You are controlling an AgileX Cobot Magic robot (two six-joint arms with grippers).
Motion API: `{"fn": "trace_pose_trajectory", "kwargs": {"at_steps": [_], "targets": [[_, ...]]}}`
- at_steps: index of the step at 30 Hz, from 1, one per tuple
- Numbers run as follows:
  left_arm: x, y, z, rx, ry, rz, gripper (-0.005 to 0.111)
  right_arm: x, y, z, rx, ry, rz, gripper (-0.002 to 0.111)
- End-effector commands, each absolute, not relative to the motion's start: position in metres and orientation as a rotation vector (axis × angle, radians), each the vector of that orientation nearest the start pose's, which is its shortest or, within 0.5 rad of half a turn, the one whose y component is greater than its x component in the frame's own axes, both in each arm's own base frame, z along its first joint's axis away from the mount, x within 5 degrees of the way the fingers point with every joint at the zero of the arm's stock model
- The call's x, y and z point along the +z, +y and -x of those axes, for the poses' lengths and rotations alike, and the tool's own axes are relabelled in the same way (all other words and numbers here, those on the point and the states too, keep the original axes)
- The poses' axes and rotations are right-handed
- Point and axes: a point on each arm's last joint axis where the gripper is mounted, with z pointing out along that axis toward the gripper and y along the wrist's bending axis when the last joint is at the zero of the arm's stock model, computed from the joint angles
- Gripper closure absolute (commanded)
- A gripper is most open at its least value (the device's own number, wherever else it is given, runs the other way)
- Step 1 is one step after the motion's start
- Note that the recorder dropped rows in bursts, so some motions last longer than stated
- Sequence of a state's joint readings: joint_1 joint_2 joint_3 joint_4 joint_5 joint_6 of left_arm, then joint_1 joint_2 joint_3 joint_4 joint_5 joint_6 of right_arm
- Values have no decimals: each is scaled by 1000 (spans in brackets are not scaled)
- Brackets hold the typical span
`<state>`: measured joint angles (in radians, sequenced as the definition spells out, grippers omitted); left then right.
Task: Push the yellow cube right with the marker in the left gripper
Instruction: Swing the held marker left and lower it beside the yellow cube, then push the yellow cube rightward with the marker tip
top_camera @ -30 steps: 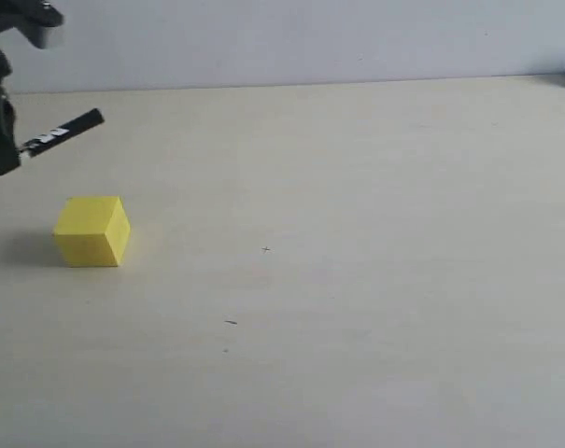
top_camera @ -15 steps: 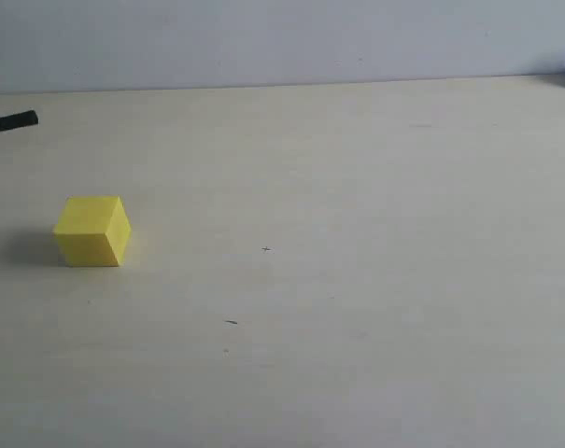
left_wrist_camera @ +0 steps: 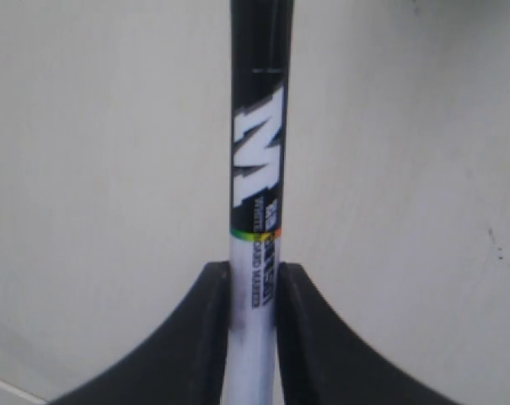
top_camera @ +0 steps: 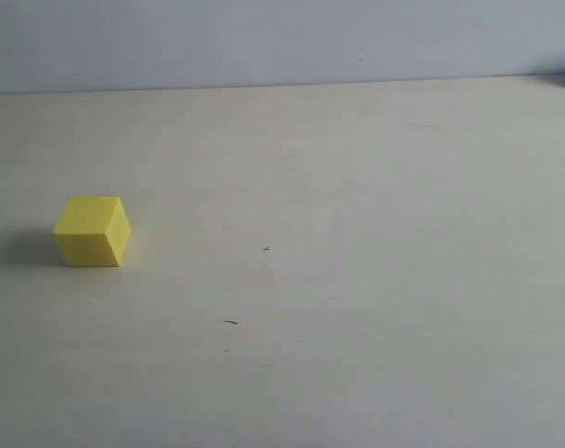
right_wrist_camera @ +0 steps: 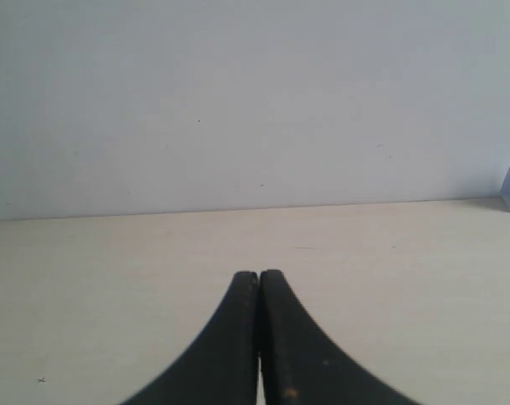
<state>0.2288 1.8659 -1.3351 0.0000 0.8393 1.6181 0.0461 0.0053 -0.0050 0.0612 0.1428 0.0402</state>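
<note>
Surface (top_camera: 375, 280): pale cream and wide, carrying the yellow cube (top_camera: 92, 231) towards the left side of the exterior view.
Wall (top_camera: 263, 37): plain grey-white, rising behind the cube at the surface's far edge.
Left pincer (left_wrist_camera: 255, 272): black, its fingers pinching the white barrel of the marker (left_wrist_camera: 256, 169).
Right pincer (right_wrist_camera: 259, 278): black, tips pressed together.
Cube: resting flat, one vertical edge turned to the exterior camera.
Marker: only a black end peeks in, left of and beyond the cube, apart from it.

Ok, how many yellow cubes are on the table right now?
1. The yellow cube sits on the table, near the exterior view's left edge. More could lie outside the frame.
</note>
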Motion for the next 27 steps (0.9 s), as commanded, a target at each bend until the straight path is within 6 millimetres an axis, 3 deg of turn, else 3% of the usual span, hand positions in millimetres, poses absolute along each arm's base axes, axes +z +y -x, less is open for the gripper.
{"fn": "trace_pose_trajectory", "kwargs": {"at_steps": [1, 10, 16, 27], "targets": [[201, 85, -369, 286, 2274, -1937, 107, 201, 3, -56, 119, 1619, -36, 108], [185, 80, -361, 248, 2208, -2044, 107, 201, 3, -56, 119, 1619, -36, 108], [184, 67, -363, 229, 2180, -2056, 107, 201, 3, -56, 119, 1619, -36, 108], [164, 54, -366, 178, 2154, -2146, 107, 201, 3, -56, 119, 1619, -36, 108]]}}
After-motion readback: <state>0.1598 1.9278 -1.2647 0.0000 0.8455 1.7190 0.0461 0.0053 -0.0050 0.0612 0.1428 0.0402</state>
